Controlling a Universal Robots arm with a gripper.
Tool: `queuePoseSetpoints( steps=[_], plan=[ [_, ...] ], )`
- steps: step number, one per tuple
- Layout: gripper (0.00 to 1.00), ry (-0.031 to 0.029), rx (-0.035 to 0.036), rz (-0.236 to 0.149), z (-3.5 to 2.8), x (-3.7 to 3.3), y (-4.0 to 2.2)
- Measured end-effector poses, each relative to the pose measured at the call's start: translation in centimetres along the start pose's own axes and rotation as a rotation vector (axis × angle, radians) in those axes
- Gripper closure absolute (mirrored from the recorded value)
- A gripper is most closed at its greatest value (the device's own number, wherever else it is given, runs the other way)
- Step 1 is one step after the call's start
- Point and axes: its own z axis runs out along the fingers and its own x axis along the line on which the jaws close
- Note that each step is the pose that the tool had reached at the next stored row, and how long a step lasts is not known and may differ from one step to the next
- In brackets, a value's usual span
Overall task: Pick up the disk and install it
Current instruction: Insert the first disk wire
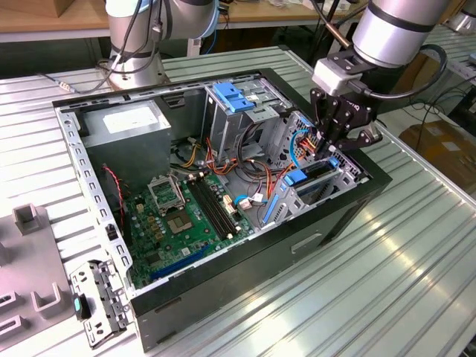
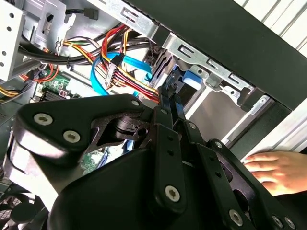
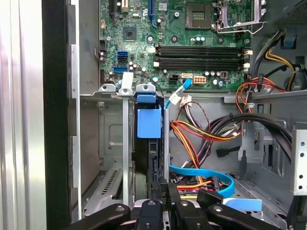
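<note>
Disk (image 3: pixel 148 123) upright in case's (image 1: pixel 357 204) drive bay (image 3: pixel 112 143)

Cables (image 3: pixel 201 134) crowding drive bay (image 3: pixel 120 158)

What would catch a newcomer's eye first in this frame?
The open computer case on the slatted metal table, with its green motherboard exposed. At the exterior view's right, the black gripper reaches into the drive bay, where the disk in its blue carrier stands on edge. In the second wrist view a person's hand rests beside the case.
</note>
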Motion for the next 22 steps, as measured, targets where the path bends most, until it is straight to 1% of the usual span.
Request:
queuePoseSetpoints(
  steps=[7,11,13,22],
  plan=[
    [0.83,0.0000,0.0000,0.001,0.33,0.25,-0.01],
    [0.83,0.0001,0.0000,0.006,0.40,0.29,0.07],
    [0.83,-0.0006,0.0000,0.006,0.43,0.48,0.08],
    [0.83,-0.0009,0.0000,0.006,0.77,0.48,0.08]
  ],
)
